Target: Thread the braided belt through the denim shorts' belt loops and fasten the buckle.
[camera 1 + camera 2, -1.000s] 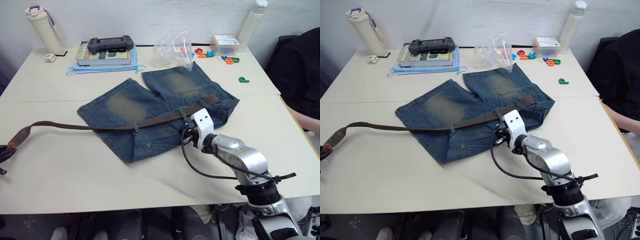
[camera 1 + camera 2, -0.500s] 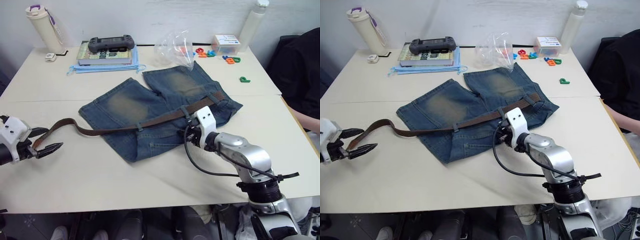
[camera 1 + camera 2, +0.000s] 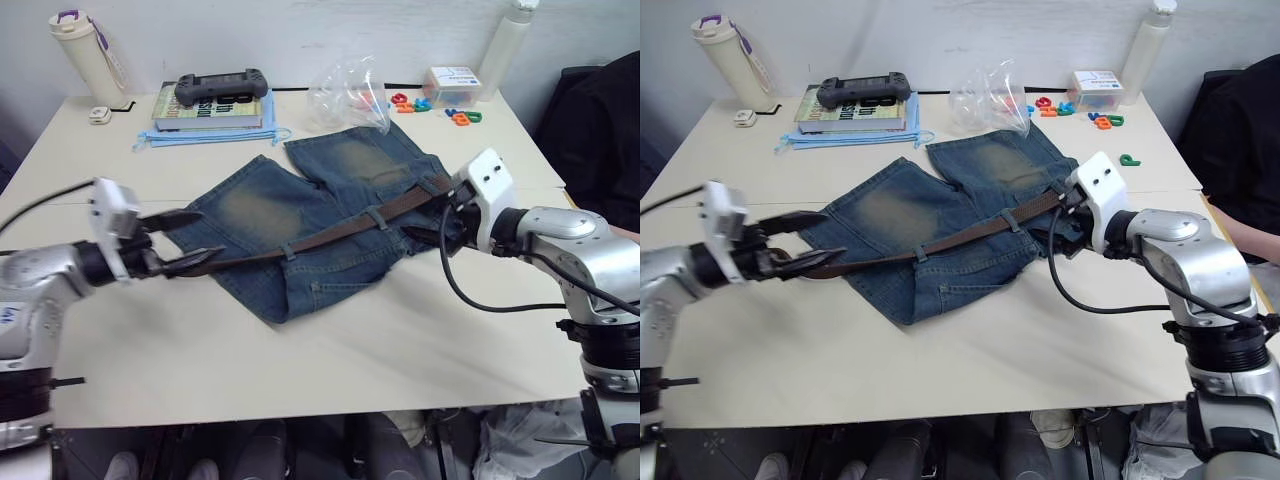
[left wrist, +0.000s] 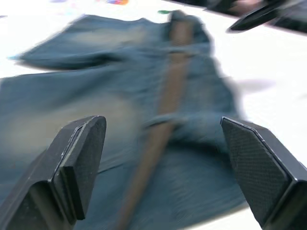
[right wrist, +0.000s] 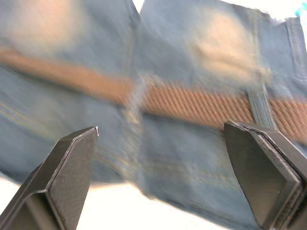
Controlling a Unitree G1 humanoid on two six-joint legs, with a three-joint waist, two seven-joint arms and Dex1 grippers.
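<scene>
The denim shorts (image 3: 300, 205) lie flat mid-table. The braided belt (image 3: 330, 228) runs along their waistband under belt loops (image 3: 375, 218), its left end hidden behind my left gripper (image 3: 190, 240). That gripper is open at the shorts' left edge and holds nothing. In the left wrist view the belt (image 4: 168, 96) stretches away between the wide-apart fingers (image 4: 79, 158). My right gripper (image 3: 430, 212) hovers open over the belt's right end. Its wrist view shows the braid (image 5: 192, 103) and a belt loop (image 5: 261, 103) between spread fingers (image 5: 72, 167). I cannot make out the buckle.
At the back stand a bottle (image 3: 85, 50), a book with a game controller (image 3: 210, 95), a clear plastic bag (image 3: 350, 95), a small box (image 3: 450, 85), coloured letters (image 3: 460, 118) and a white bottle (image 3: 505, 45). A person in dark clothing (image 3: 600, 130) sits on the right.
Both grippers have opened. The left let go of the belt and came in from the table's left edge to the shorts. The right swung to the waistband's right end.
</scene>
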